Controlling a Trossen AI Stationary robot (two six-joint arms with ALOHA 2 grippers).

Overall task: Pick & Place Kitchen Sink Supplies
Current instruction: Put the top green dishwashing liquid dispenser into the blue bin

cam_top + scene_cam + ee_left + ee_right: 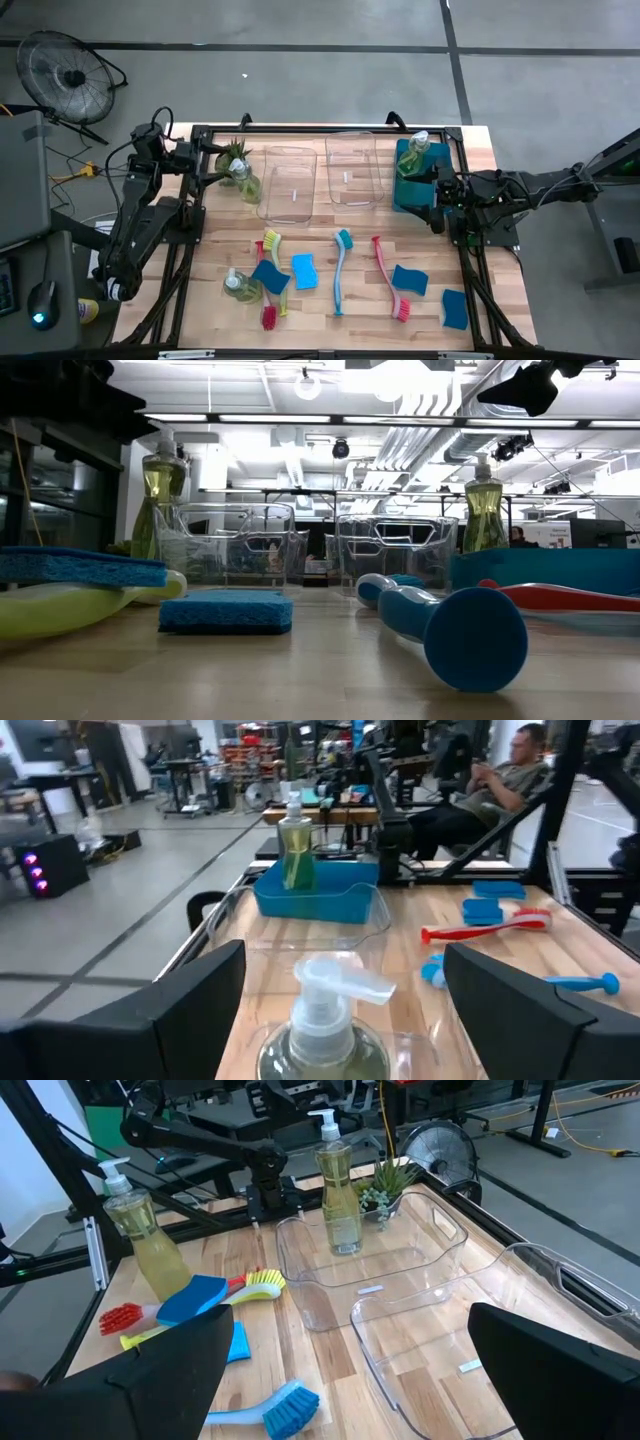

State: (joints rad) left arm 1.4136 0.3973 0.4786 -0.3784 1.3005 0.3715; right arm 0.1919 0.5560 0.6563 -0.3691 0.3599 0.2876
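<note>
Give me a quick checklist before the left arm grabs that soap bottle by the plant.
1. Left gripper open: ok.
2. Soap bottle between its fingers: ok.
3. Bottle upright: ok.
4. Fingers clear of potted plant: cannot tell.
5. Nearest clear bin empty: ok.
6. Right gripper open, away by teal bin: ok.

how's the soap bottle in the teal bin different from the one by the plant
The soap bottle in the teal bin stands inside a container at the table's right side; the soap bottle by the plant stands on bare wood at the left, between the left gripper's open jaws. Both are upright, clear, holding yellowish-green soap.
</note>
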